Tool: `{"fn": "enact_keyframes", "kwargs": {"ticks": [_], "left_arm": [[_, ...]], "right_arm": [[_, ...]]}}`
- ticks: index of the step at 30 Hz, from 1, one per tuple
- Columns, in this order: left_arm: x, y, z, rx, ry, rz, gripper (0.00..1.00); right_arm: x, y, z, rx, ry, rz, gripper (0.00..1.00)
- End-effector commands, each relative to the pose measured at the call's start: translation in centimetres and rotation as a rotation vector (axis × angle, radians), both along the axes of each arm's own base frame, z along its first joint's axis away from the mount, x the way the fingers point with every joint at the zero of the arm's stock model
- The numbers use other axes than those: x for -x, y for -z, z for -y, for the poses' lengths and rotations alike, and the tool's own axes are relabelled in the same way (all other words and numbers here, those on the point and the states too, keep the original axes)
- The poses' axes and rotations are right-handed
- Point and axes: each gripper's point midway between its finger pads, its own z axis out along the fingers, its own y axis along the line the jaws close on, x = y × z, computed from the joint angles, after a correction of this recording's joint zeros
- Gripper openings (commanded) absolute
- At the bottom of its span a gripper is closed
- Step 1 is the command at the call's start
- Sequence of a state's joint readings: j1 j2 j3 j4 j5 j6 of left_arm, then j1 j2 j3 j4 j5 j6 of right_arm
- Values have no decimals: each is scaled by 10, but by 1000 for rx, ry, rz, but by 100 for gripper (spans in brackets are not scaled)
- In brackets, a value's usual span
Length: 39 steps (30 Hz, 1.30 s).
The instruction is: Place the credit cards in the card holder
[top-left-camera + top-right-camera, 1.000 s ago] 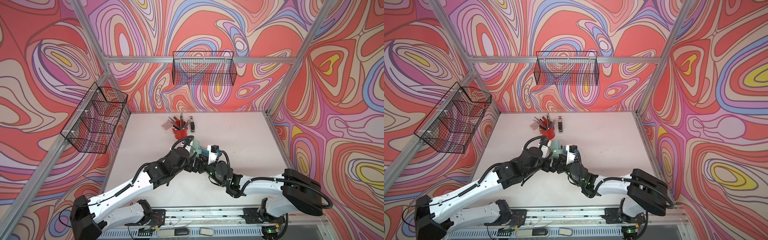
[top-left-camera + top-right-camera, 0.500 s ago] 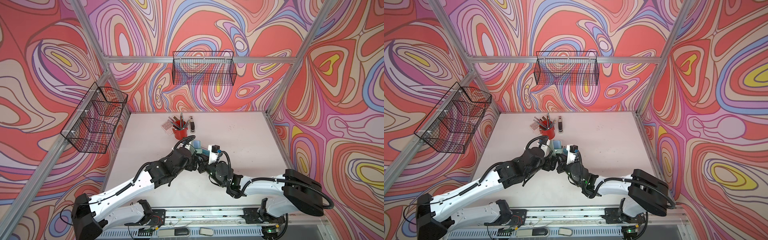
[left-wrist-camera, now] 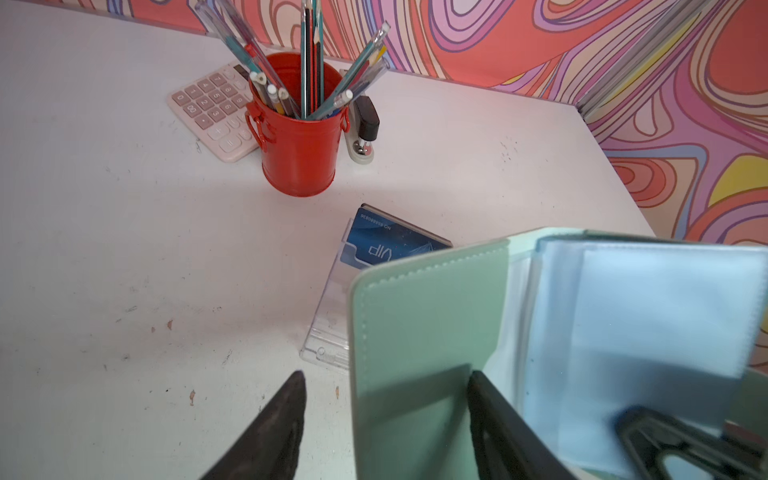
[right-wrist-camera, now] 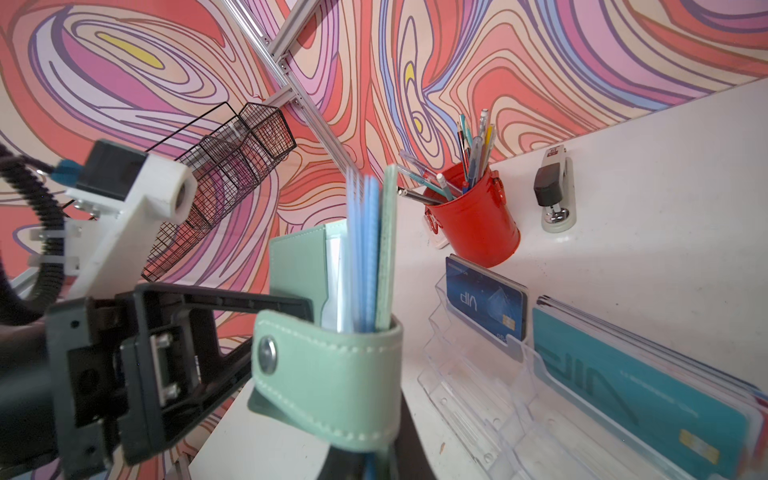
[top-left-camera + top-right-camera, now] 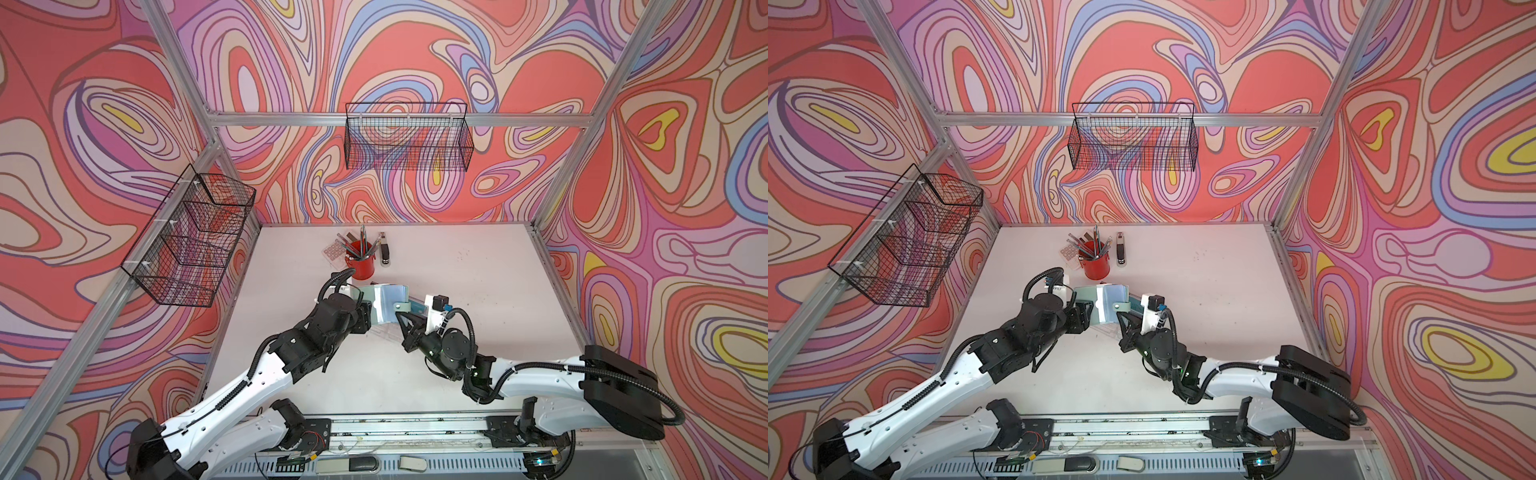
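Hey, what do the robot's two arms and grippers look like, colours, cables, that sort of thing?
The left arm and right arm have white shells with black joint housings, and ribbed black conduit loops along them. The left gripper and right gripper are black with slim tapered fingers. Each wrist carries a white camera mount with a blue plug.

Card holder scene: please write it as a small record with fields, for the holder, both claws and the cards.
card holder: green, open, held up off the table
right claw: shut on the card holder near its strap
left claw: open around the front cover, not clamped
blue card: in the clear stand, tier nearest the red cup
teal card: in another tier of the stand
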<state>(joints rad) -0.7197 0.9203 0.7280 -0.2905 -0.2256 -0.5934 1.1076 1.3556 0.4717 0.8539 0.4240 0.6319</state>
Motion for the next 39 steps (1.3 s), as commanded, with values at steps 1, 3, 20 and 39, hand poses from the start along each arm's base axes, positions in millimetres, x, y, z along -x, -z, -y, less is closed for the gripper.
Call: {"fn": "enact_keyframes", "kwargs": {"ticks": [1,3,20,39], "left_arm": [[4,-7,9,140,73,16,53],[8,-16,14,194,125,55,50],[21,-28,14,384,255,132,33],[50,30,-4,412,155,-210,0]], "right_arm": [[0,-20,6,-128,-17,-2,0],[-2,-19,6,-150,-30,-21,0],[7,-25,-9,-253,-140,-55,0],[37,8,-34,-178,-99,-147,0]]}}
